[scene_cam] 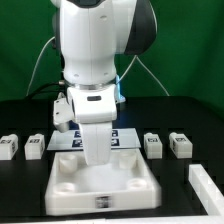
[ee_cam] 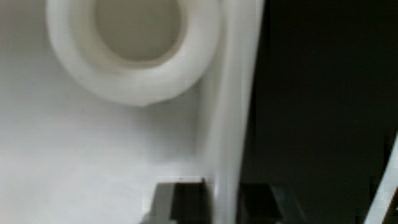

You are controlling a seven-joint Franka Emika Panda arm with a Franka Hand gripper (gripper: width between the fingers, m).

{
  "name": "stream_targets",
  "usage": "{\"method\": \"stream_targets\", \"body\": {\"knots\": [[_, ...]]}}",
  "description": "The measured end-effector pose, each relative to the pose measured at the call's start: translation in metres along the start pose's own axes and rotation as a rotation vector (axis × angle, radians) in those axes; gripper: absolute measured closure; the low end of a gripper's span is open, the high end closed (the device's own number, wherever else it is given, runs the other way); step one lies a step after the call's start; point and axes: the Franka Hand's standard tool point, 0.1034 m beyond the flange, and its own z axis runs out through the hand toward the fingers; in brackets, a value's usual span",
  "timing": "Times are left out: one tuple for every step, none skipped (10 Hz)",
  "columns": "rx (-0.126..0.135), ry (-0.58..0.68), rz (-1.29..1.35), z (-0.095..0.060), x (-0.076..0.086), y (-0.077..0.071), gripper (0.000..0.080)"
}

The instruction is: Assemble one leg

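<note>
My gripper (scene_cam: pixel 97 160) is down on the big flat white square panel (scene_cam: pixel 70 178) in the middle of the table. In the wrist view the two dark fingers (ee_cam: pixel 187 203) stand on either side of the panel's thin edge wall (ee_cam: pixel 222 110), and the gripper (ee_cam: pixel 222 203) is shut on that wall. A round corner socket (ee_cam: pixel 121 50) lies just beyond. Several white legs with marker tags lie on the table away from the gripper: two on the exterior view's left (scene_cam: pixel 9 148) (scene_cam: pixel 35 145) and two on its right (scene_cam: pixel 153 145) (scene_cam: pixel 180 144).
The marker board (scene_cam: pixel 125 137) lies flat behind the panel, partly hidden by the arm. A long white bar (scene_cam: pixel 206 186) lies at the exterior view's right front. Black table (ee_cam: pixel 320 100) shows beside the panel's edge.
</note>
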Motion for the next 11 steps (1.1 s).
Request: {"method": "stream_targets", "body": {"knots": [[0.0,0.0,0.0,0.0,0.0,0.0,0.0734],[0.0,0.0,0.0,0.0,0.0,0.0,0.0734],[0.0,0.0,0.0,0.0,0.0,0.0,0.0734],[0.0,0.0,0.0,0.0,0.0,0.0,0.0734],[0.0,0.0,0.0,0.0,0.0,0.0,0.0734],[0.0,0.0,0.0,0.0,0.0,0.0,0.0734],[0.0,0.0,0.0,0.0,0.0,0.0,0.0734],[0.0,0.0,0.0,0.0,0.0,0.0,0.0734],[0.001,0.0,0.002,-0.001,0.0,0.001,0.0734],[-0.001,-0.001,0.013,-0.005,0.003,0.01,0.0734],[-0.009,0.0,0.019,-0.008,0.009,0.022,0.0734]]}}
